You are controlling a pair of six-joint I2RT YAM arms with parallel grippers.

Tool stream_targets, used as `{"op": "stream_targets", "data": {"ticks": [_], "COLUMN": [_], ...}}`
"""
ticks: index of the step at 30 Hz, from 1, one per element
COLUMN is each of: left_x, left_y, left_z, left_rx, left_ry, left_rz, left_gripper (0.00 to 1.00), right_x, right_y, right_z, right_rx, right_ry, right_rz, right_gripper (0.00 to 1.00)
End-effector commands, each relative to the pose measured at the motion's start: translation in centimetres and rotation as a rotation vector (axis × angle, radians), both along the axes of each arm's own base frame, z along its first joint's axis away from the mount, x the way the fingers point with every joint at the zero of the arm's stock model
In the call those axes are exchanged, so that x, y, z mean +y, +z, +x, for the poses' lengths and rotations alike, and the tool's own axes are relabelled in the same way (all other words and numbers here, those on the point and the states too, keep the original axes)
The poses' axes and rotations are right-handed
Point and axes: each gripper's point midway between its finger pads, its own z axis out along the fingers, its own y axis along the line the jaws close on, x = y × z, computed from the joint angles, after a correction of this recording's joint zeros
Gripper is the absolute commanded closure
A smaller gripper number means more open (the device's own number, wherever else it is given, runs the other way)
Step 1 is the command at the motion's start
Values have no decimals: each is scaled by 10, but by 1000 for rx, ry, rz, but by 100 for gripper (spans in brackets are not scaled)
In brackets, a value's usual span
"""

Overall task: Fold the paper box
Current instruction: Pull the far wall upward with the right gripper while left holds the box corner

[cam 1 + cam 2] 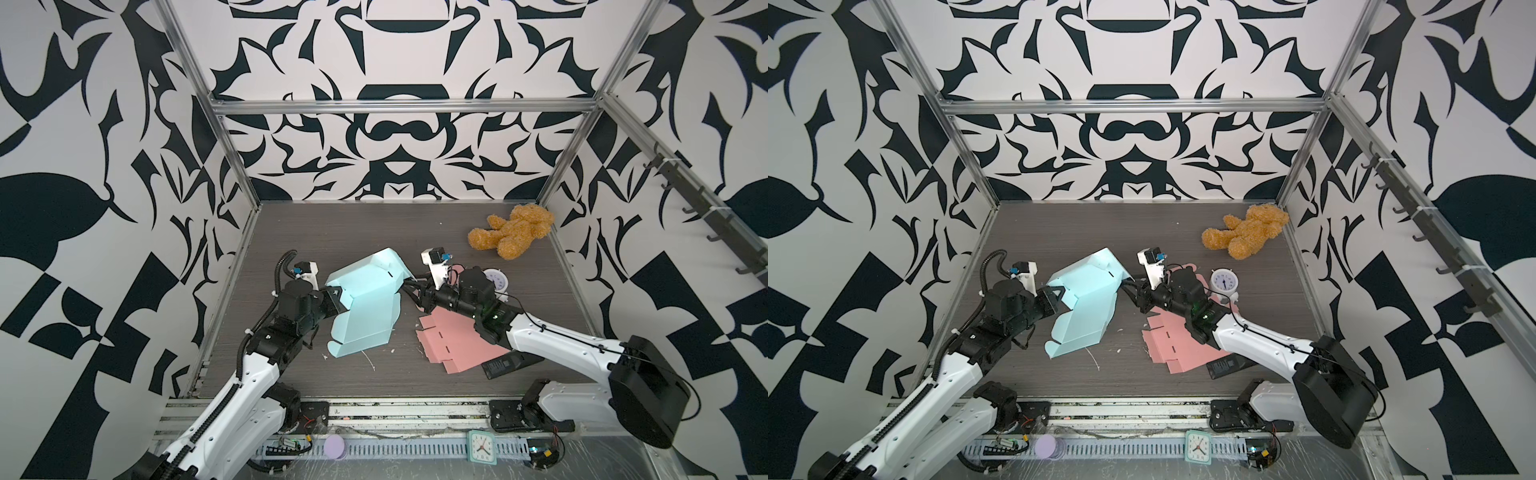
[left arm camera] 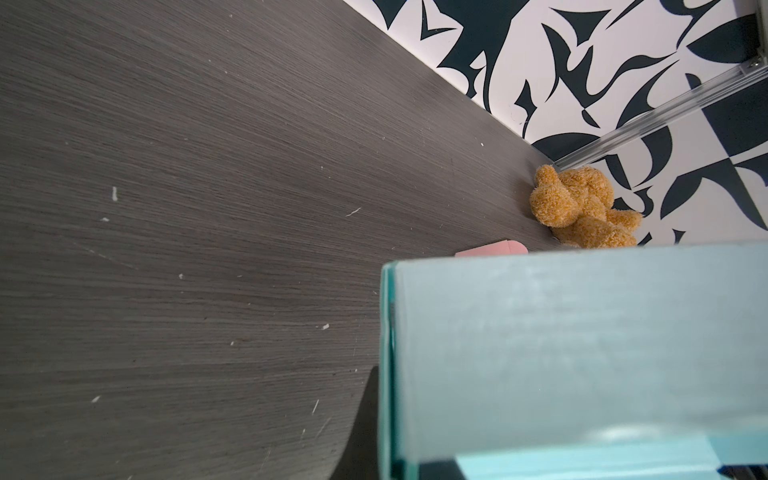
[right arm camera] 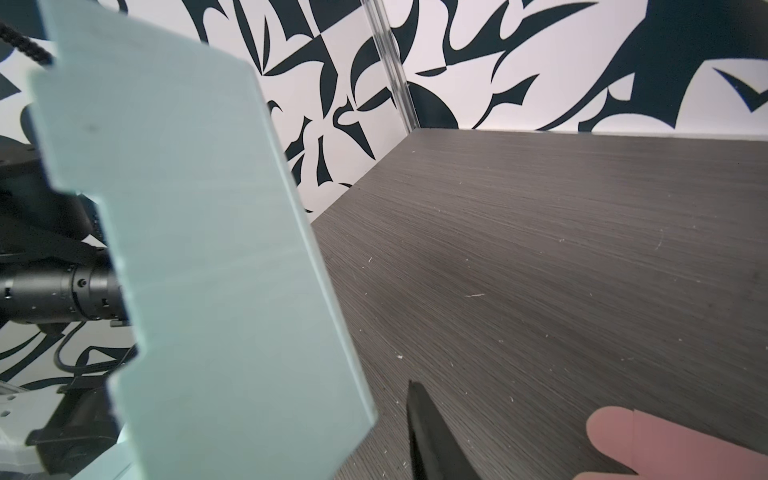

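A pale blue panel of the box [image 2: 582, 353] fills much of the left wrist view, close against the lens. The left gripper [image 1: 336, 297] is clamped tight on the box's left edge. Opposite, the right gripper [image 1: 409, 293] stands at the box's right edge with its jaws apart. In the right wrist view one black finger [image 3: 428, 436] shows clear of the panel, a gap between them. The half-folded box hangs between the two grippers over the middle of the table [image 1: 332, 232] in both top views, its upper flaps bent over and its lower end toward the table's front. A flat pink sheet [image 1: 461, 345] lies under the right arm [image 1: 540, 332], with a black slab [image 1: 507, 363] just beside the sheet's front edge. A white clock [image 1: 1223, 280] stands behind that arm, and a bear [image 1: 513, 230] lies in the far right corner.
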Motion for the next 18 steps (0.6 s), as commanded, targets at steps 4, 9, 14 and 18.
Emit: {"op": "stream_targets", "data": {"ticks": [4,9,14,18], "left_x": [-6,-8,-5,1], "left_y": [9,6,1,-5], "left_z": [0,0,-1,0], "left_rx": [-12,-8,2,12], "left_ry": [-28,-34,-24,-3], "left_rz": [-36,-44,-23,-2], "left_gripper": [95,95,95,95], "right_x": [12,17,16,9], "right_y": [42,31,18,11], "right_z": [1,6,8,-1], "right_rx": [-48,4,51,41], "right_ry": [48,41,32,47], "right_rz": [117,102,46,-31], "right_gripper": [61,53,48,47]}}
